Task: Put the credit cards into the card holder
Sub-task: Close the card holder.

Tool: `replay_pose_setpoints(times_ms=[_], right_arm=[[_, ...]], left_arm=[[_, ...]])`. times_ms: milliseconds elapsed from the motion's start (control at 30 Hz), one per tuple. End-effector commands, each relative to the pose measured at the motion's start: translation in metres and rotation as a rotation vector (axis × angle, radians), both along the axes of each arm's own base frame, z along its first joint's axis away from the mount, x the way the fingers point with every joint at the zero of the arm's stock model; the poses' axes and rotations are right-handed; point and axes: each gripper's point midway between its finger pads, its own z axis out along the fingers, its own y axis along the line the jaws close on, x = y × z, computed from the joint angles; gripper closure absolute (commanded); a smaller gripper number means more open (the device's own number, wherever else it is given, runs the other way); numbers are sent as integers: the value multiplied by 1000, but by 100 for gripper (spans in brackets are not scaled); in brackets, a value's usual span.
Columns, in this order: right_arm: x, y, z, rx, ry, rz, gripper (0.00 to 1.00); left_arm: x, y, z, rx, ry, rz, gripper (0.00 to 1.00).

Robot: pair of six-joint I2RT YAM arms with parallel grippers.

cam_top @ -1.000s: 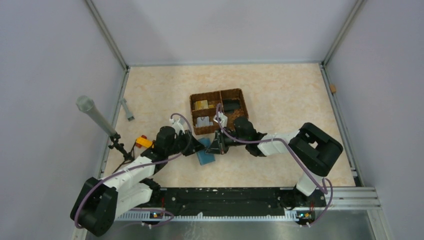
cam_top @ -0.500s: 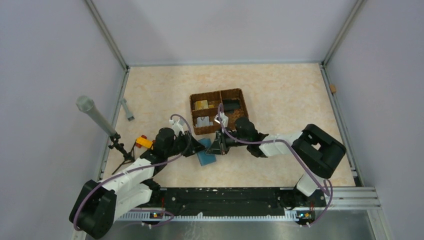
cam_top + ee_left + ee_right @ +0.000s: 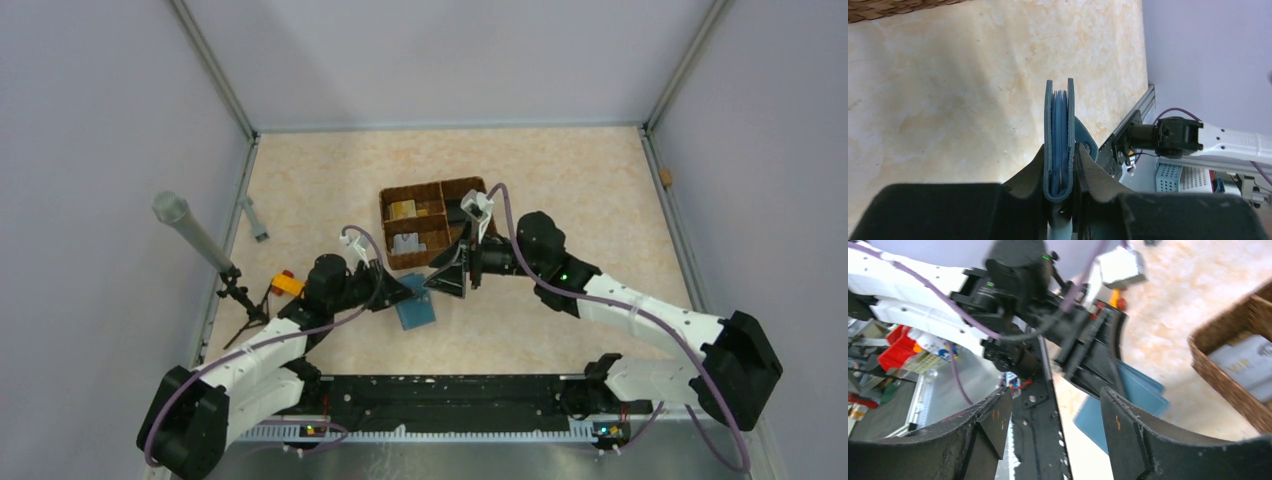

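Left gripper is clamped on the card holder, fold end between the fingers (inner sleeves show edge-on). Holder sits just in front of the basket. Right gripper is spread, empty, just beside the holder. Credit cards lie in the basket's left compartments.

You are looking at a brown wicker basket sitting on the table, a black item lying in its right compartment. A yellow-and-red toy block is lying beside the tripod of a tilted grey microphone.
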Motion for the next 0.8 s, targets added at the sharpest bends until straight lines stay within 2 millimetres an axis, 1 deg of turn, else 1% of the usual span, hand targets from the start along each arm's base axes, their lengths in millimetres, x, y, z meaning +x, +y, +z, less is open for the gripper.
replay_pose_setpoints(times_ms=[0,33,133,200,300,400,500,667,700,767], right_arm=[[17,-23,-38,-69,35,-61,32],[16,-25,-44,-69,40,-53,31],[8,-30,-51,-57,42,-14,29],[2,-31,-47,-29,32,17,28],[-10,-35,-35,39,16,60,26],[-20,-37,-24,89,-1,105,24],[-24,-35,-23,101,14,140,24],[-23,-26,-26,115,59,189,35],[-23,-24,-24,130,55,200,36],[-24,-20,-27,138,71,214,38]], left_arm=[[-1,-13,61,-123,-214,-101,100],[-5,-15,69,-142,-241,-129,100],[-20,-17,92,-184,-323,-210,100],[-27,-18,103,-203,-362,-246,100],[-36,-17,114,-220,-398,-283,100],[-44,-18,122,-240,-406,-326,100],[-50,-19,127,-254,-411,-359,100],[-53,-19,129,-261,-415,-376,100],[-53,-19,130,-262,-416,-377,100],[-53,-19,131,-265,-417,-376,100]])
